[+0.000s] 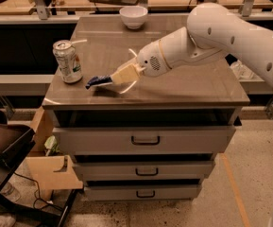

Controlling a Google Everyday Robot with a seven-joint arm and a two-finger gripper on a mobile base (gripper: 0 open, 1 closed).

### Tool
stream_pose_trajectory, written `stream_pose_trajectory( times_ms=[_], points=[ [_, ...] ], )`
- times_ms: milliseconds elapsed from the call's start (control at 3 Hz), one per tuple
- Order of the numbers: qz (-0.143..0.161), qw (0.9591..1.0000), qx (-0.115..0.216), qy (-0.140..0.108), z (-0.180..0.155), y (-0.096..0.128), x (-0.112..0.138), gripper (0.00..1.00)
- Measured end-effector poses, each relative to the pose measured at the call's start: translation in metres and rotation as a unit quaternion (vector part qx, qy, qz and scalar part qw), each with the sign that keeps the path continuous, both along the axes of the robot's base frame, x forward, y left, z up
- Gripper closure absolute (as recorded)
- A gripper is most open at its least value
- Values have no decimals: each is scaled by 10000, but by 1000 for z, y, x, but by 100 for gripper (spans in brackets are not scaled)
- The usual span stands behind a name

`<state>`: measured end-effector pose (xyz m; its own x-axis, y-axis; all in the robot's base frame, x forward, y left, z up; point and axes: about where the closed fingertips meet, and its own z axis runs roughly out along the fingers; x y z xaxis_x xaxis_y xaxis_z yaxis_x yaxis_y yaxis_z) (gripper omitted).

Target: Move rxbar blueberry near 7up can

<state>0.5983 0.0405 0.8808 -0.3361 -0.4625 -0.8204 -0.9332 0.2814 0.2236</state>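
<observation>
Rxbar [98, 81], navy, at jaws beside can [67, 61]

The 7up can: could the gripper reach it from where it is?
Probably yes. The gripper, opening at the rxbar blueberry, sits close beside the 7up can, with only bare cabinet top between them.

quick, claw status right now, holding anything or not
claw: opening at the rxbar blueberry, low over the cabinet top, beside the 7up can
</observation>
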Motion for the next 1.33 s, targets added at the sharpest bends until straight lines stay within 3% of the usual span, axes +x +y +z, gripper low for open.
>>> stream_pose_trajectory(
  times_ms=[667, 1000, 1333],
  points=[
    [39, 10000, 2, 4, 0, 4, -2, 15],
    [59, 10000, 3, 6, 0, 6, -2, 0],
    [60, 10000, 3, 6, 0, 6, -2, 0]
  ],
)
